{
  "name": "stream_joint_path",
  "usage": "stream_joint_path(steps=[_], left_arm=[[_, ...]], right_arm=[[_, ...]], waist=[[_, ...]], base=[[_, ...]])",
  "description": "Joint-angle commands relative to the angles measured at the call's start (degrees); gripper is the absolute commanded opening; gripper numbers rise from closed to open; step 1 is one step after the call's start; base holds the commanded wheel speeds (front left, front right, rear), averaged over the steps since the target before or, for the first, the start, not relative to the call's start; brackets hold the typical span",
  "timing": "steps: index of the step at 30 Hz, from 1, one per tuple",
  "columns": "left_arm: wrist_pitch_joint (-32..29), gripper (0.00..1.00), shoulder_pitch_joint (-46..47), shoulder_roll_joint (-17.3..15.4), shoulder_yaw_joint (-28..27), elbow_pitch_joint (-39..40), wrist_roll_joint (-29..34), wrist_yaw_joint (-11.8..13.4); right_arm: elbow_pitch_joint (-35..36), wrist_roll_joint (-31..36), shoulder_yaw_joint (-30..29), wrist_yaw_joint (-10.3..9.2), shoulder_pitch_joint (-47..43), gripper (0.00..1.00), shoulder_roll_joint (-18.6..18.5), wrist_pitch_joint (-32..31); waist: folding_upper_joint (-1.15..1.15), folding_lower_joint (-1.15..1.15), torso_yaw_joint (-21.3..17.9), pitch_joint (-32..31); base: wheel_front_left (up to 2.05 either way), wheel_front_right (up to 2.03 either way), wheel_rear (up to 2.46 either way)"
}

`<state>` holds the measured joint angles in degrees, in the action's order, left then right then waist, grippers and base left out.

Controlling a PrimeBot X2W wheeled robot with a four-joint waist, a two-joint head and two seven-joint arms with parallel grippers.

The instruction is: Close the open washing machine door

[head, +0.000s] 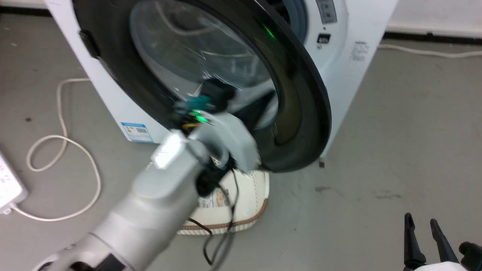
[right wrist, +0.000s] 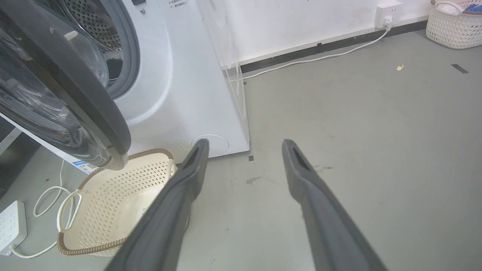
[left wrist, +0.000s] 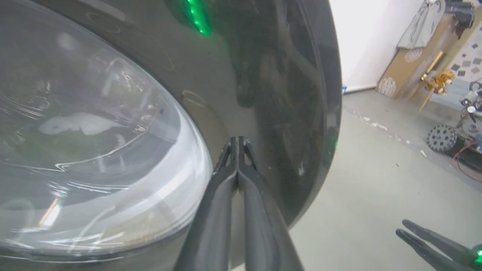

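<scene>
The washer [head: 357, 75] stands by the wall. Its door [head: 297, 113] hangs partway open, hinged on the robot's left, with the free edge to the right. A basket [right wrist: 150, 151] sits on the floor under that edge. The left gripper [left wrist: 238, 145], fingers pressed together, is moving just in front of the door's black ring beside the glass. The right gripper [right wrist: 244, 145], fingers spread wide, hangs farther off over bare floor. A push towards the drum looks unobstructed.

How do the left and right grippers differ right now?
Jaws: left gripper shut, right gripper open. Place: left gripper's tips are moving just in front of the black ring of the washing machine door, not touching; right gripper hangs over the floor, apart from it. Both: long dark jaws, holding nothing.
</scene>
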<state>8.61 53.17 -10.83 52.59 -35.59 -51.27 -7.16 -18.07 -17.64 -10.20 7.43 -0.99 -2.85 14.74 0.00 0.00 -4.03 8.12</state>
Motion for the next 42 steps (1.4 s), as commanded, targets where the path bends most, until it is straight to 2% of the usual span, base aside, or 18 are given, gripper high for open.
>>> stream_joint_path(steps=[1, 4, 7, 11, 14, 17, 22, 29, 33, 34, 35, 38, 39, 40, 41, 42], left_arm=[[1.3, 0.0, 0.1, -0.9, -1.3, -0.4, -0.6, 0.4], [4.7, 0.0, -1.2, -3.4, -5.5, -0.7, -1.3, 3.6], [6.3, 0.0, -3.8, -6.4, -11.6, 1.2, 0.0, 8.9], [6.4, 0.0, -11.5, -9.2, -25.1, 11.4, 7.4, 15.8], [6.4, 0.0, -19.9, -9.4, -32.9, 18.7, 13.7, 18.4], [6.4, 0.0, -27.9, -8.6, -37.8, 23.1, 18.2, 19.1], [6.4, 0.0, -37.9, -7.7, -40.1, 24.6, 22.3, 18.5], [5.5, 0.0, -45.8, -7.3, -38.5, 21.0, 20.5, 14.7], [5.1, 0.0, -47.5, -7.5, -38.4, 20.2, 19.9, 14.6], [5.2, 0.26, -47.7, -7.4, -38.6, 20.4, 19.8, 14.9], [5.3, 1.0, -48.0, -7.4, -38.7, 20.7, 20.0, 15.2], [5.5, 1.0, -48.6, -7.1, -38.7, 21.5, 20.1, 15.7], [5.5, 1.0, -48.8, -7.0, -38.7, 21.7, 20.2, 15.8], [5.6, 1.0, -49.0, -7.0, -38.6, 21.9, 20.3, 15.9], [5.6, 1.0, -49.1, -7.0, -38.5, 22.1, 20.5, 16.0], [5.7, 1.0, -49.1, -7.0, -38.5, 22.3, 20.7, 16.0]], right_arm=[[-0.1, 0.1, 0.0, 0.06, -0.6, 1.0, 0.0, 0.3], [-0.1, -0.1, 0.2, 0.06, -0.9, 1.0, 0.0, 0.3], [0.1, 0.0, 0.6, 0.06, -1.2, 1.0, 0.0, 0.3], [0.7, 0.2, 1.1, 0.06, -1.6, 1.0, 0.0, 0.3], [0.9, 0.4, 1.4, 0.06, -2.1, 1.0, 0.0, 0.3], [0.9, 0.7, 1.8, 0.06, -2.7, 1.0, 0.0, 0.3], [1.0, 1.0, 1.9, 0.06, -3.4, 1.0, 0.0, 0.3], [1.2, 0.8, 2.5, 0.06, -3.7, 1.0, 0.0, 0.3], [0.8, 0.7, 3.3, 0.06, -4.1, 1.0, 0.0, 0.3], [0.7, 0.8, 3.4, 0.06, -4.1, 1.0, 0.0, 0.3], [0.6, 0.9, 3.4, 0.06, -4.1, 1.0, 0.0, 0.3], [0.4, 0.6, 3.0, 0.06, -4.1, 1.0, 0.0, 0.3], [0.3, 0.7, 3.0, 0.06, -4.1, 0.86, 0.0, 0.3], [0.4, 1.0, 3.0, 0.06, -4.0, 0.16, 0.0, 0.3], [0.4, 1.2, 3.2, 0.06, -3.9, 0.0, 0.0, 0.3], [0.5, 1.2, 3.2, 0.06, -3.8, 0.0, 0.0, 0.3]], waist=[[0.0, 0.0, 1.3, -1.6], [0.0, 0.0, 2.4, -3.2], [0.0, 0.0, 3.2, -4.6], [0.0, 0.0, 3.5, -5.6], [0.0, 0.0, 3.3, -6.4], [0.0, 0.0, 2.8, -7.4], [0.0, 0.0, 2.1, -8.3], [0.0, 0.0, 1.3, -9.0], [0.0, 0.0, 1.1, -9.2], [0.0, 0.0, 1.0, -9.2], [0.0, 0.0, 1.0, -9.3], [0.0, 0.0, 1.0, -9.2], [0.0, 0.0, 1.0, -9.2], [0.0, 0.0, 1.0, -9.2], [0.0, 0.0, 1.0, -9.2], [0.0, 0.0, 1.0, -9.1]], base=[[0.0, 0.0, 0.0], [0.0, 0.0, 0.0], [0.0, 0.0, 0.0], [0.0, 0.0, 0.0], [0.0, 0.0, 0.0], [0.0, 0.0, 0.0], [0.0, 0.0, 0.0], [0.0, 0.0, 0.0], [0.0, 0.0, 0.0], [0.0, 0.0, 0.0], [0.0, 0.0, 0.0], [0.0, 0.0, 0.0], [0.0, 0.0, 0.0], [0.0, 0.0, 0.0], [0.0, 0.0, 0.0], [0.0, 0.0, 0.0]])
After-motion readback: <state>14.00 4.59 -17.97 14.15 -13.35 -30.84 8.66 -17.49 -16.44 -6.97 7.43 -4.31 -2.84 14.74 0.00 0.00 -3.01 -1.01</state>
